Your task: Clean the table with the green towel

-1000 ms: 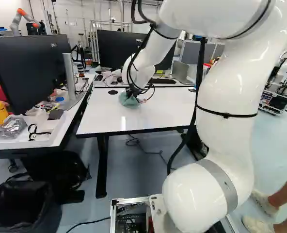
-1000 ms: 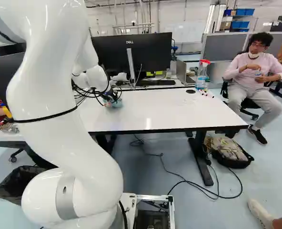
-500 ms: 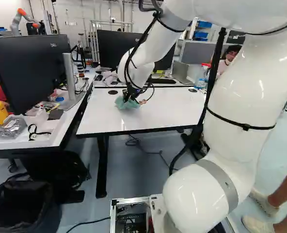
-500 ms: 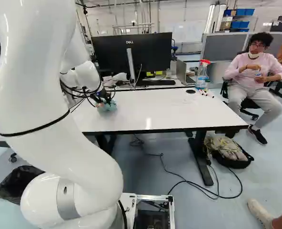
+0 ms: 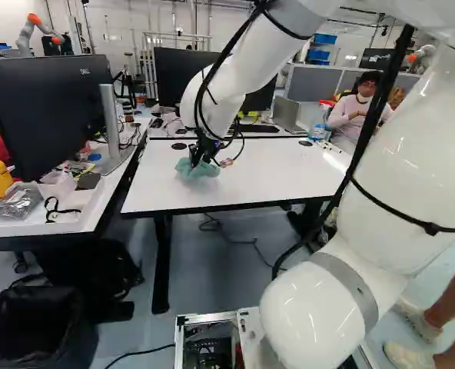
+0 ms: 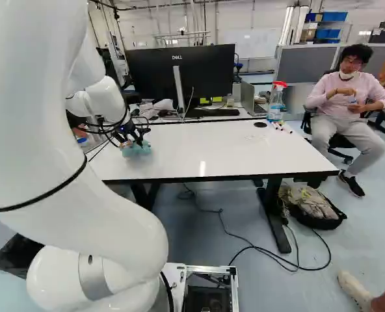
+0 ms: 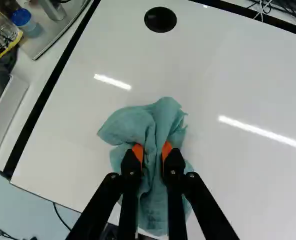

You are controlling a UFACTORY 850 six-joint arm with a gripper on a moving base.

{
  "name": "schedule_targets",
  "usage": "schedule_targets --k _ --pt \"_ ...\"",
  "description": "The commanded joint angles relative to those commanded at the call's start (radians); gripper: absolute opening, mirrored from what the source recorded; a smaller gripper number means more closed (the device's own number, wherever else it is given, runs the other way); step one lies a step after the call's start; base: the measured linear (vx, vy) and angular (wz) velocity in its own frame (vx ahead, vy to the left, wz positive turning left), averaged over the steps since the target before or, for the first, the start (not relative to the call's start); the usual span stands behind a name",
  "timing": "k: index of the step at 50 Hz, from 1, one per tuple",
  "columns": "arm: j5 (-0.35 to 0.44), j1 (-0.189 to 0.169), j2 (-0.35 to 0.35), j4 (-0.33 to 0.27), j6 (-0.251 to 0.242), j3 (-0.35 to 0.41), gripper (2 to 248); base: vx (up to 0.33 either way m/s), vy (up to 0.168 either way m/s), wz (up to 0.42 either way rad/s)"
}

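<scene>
1. The green towel (image 7: 160,117) is bunched at the white tabletop (image 5: 266,178), near its left end in the left base view.
2. The gripper (image 7: 152,150) is nearly closed, pinching a fold between its orange pads.
3. Only the middle is held, so pressing hard could drag the towel loose or ruck it up.
4. A wide sweep might scatter the markers (image 6: 282,127).

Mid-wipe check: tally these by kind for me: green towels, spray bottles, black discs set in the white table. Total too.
Green towel: 1
Spray bottle: 1
Black discs in white table: 2
Total: 4
</scene>
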Motion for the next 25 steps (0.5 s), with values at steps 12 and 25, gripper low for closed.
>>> schedule_targets --k 12,25 --pt "-0.004 0.001 0.007 0.000 0.000 0.002 59 0.000 0.000 0.000" --pt "-0.004 0.001 0.007 0.000 0.000 0.002 59 0.000 0.000 0.000"
